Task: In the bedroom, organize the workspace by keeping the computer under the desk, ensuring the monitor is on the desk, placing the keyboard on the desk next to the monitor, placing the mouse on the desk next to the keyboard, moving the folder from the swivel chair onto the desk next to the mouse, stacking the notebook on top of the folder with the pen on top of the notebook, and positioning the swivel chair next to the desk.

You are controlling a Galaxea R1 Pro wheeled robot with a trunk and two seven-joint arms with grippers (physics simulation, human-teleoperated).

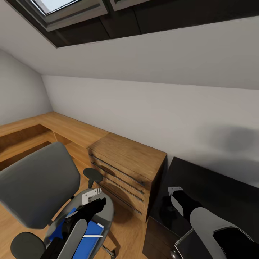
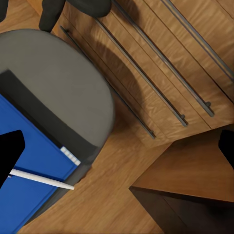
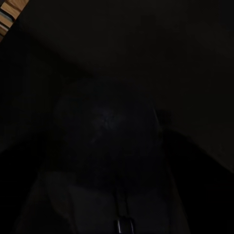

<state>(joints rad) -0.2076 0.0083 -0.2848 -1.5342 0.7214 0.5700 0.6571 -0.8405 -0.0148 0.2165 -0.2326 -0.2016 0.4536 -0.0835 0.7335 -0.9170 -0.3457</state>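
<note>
My left gripper point(image 1: 94, 203) hangs wide apart over the folder point(image 2: 29, 165) on the chair point(image 1: 36, 183), lower left. The pen point(image 2: 41, 179) on top may roll off. Right gripper point(image 1: 175, 190): can't tell.

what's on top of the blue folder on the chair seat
A thin white pen lies across the blue folder on the swivel chair seat. The left arm covers part of the folder in the head view, so anything else there is hidden.

My head camera looks down from high up — my left wrist camera sits close over the same swivel chair point(image 1: 39, 187) seat.
</note>
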